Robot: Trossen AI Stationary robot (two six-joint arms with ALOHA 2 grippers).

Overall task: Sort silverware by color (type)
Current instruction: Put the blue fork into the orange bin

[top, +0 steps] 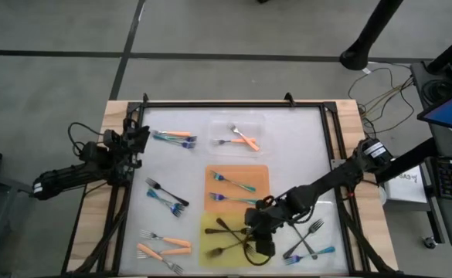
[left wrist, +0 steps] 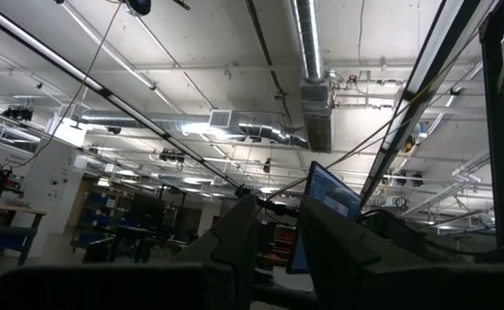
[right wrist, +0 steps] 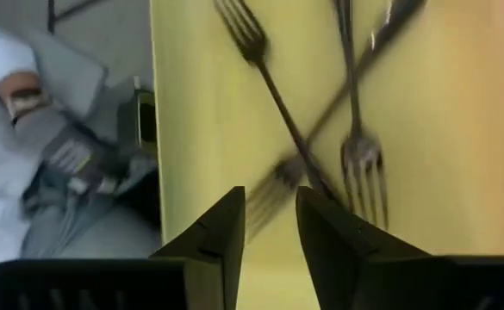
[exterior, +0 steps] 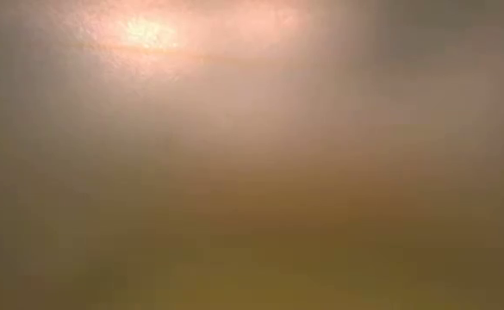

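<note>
The right gripper (right wrist: pixel 269 220) hangs over the yellow tray (top: pixel 210 232), jaws slightly apart, holding nothing, black forks (right wrist: pixel 320 129) lying just beyond its fingertips

The high view looks straight down on the counter (top: pixel 303 147). The right wrist view sits close above the yellow tray (right wrist: pixel 208 129), shared with it. The left wrist view faces the ceiling (left wrist: pixel 234 52).

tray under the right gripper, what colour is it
Yellow: the tray holding the black forks, clearest in the right wrist view.

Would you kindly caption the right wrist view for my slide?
Right gripper hovers above black forks crossed on the yellow tray.
</note>
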